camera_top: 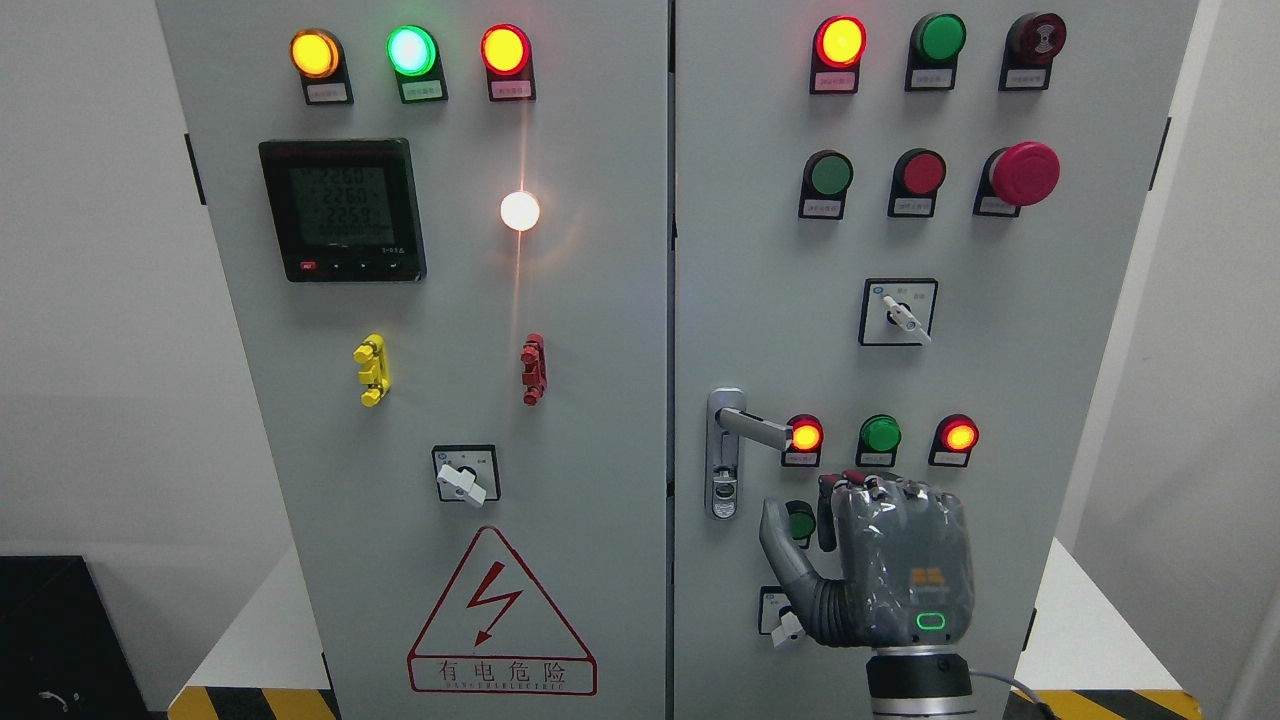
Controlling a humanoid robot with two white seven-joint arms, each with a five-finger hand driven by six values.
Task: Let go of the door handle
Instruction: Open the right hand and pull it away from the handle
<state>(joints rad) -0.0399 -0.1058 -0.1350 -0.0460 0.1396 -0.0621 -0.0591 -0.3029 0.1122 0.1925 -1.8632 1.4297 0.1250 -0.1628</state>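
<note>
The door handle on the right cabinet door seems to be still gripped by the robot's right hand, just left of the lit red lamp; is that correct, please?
Not quite: the head view shows the right hand below the door handle, apart from it and holding nothing. The handle does sit on the right cabinet door, just left of the lit red lamp.

The right hand [880, 560] hangs clear below the handle [752, 428], a bare strip of door [1000, 330] between them. Lamps [880, 435] crowd just right of the handle's tip; the hand itself covers a button [801, 522] and part of a switch [780, 615] near the door's lower edge
</note>
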